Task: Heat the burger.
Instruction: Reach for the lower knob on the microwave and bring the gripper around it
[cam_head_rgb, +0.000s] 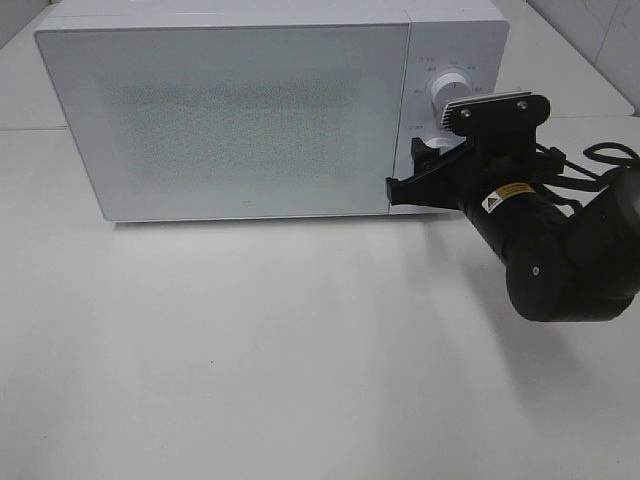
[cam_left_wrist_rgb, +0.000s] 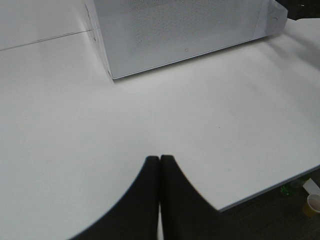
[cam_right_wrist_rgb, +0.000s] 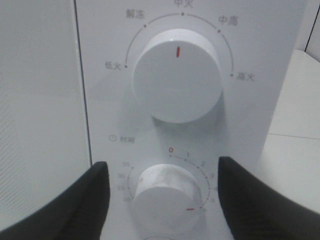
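Microwave (cam_head_rgb: 230, 110) has 2 dials (cam_right_wrist_rgb: 172, 75); right pincer (cam_right_wrist_rgb: 162, 166) gapes around lower dial (cam_right_wrist_rgb: 167, 194).

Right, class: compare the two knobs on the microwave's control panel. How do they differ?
The upper knob has its red mark at the middle label of its arc; the lower knob has its mark well past the red 0, near 5. Chinese labels ring the upper knob, numbers the lower knob. The open right gripper flanks the lower knob, not the upper knob. Both are round, white and red-marked.
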